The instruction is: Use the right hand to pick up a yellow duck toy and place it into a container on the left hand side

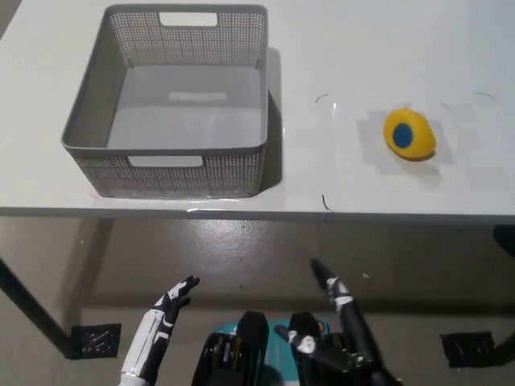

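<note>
The yellow duck toy (409,134) lies on its side on the white table (338,48), right of centre, its blue round underside facing up. A grey mesh basket (95,96), the container, stands at the table's left with nothing in it. My black right hand (344,312) hangs below the table's front edge, well short of the duck, fingers stretched out and holding nothing. My white left hand (159,323) rests low at the lower left, under the basket's front side, fingers apart and holding nothing.
The table's front edge (257,211) runs across the middle of the picture, with brown floor (257,249) below it. A dark table leg (28,310) slants at the lower left. Bare tabletop separates basket and duck.
</note>
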Motion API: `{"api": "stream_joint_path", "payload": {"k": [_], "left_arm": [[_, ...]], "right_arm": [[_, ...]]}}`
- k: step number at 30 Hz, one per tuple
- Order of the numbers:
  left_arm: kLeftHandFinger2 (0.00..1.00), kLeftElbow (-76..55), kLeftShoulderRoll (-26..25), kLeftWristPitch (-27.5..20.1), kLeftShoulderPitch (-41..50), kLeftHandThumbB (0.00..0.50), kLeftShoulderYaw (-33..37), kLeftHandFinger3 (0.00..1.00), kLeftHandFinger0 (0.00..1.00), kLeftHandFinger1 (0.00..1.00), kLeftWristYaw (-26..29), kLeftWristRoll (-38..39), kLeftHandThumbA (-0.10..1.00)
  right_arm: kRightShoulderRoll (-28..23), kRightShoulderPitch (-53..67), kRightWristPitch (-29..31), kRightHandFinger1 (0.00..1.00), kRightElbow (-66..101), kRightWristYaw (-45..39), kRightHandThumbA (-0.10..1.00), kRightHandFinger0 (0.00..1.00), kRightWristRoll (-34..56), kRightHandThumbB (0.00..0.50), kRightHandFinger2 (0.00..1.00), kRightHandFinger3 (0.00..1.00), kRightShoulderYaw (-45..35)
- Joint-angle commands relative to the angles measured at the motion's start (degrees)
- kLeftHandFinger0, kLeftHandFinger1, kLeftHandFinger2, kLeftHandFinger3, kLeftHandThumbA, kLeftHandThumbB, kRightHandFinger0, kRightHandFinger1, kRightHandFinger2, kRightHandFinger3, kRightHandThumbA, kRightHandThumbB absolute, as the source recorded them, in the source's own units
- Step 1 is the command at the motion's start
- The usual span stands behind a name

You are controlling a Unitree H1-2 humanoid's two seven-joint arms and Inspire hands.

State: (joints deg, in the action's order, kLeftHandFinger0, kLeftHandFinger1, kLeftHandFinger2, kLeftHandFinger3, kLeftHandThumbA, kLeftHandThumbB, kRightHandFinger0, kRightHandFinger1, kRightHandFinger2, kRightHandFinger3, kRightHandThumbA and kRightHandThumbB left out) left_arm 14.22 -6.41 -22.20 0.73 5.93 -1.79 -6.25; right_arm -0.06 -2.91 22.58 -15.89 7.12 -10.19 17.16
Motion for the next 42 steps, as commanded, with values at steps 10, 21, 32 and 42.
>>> {"api": "stream_joint_path", "payload": {"k": [10,21,32,42], "left_arm": [[1.0,-1.6,-2.4,-0.9,-2.55,0.277,1.06,1.0,1.0,1.0,-1.91,-1.49,1.0],[1.0,-1.16,-2.64,-1.85,-2.71,0.252,1.24,1.0,1.0,1.0,-2.85,-1.22,1.0],[1.0,-0.67,-2.71,-2.05,-1.62,0.236,1.28,1.0,1.0,1.0,-3.32,-1.22,1.0],[1.0,0.07,-3.05,-3.18,-1.34,0.261,1.53,1.0,1.0,1.0,-3.35,-2.25,1.0]], "right_arm": [[-5.54,-1.37,1.24,1.0,25.07,4.59,0.77,1.0,-6.31,0.314,1.0,1.0,-10.08],[-17.9,-20.05,-23.08,1.0,24.8,-7.69,0.99,1.0,-8.8,0.461,1.0,1.0,-13.68],[-25.03,-42.36,-34.91,1.0,4.64,-18.63,0.86,1.0,-6.85,0.427,1.0,1.0,-9.28],[-23.47,-60.98,-29.25,1.0,-28.04,-17.22,0.75,1.0,-13.34,0.42,1.0,1.0,0.14]]}}
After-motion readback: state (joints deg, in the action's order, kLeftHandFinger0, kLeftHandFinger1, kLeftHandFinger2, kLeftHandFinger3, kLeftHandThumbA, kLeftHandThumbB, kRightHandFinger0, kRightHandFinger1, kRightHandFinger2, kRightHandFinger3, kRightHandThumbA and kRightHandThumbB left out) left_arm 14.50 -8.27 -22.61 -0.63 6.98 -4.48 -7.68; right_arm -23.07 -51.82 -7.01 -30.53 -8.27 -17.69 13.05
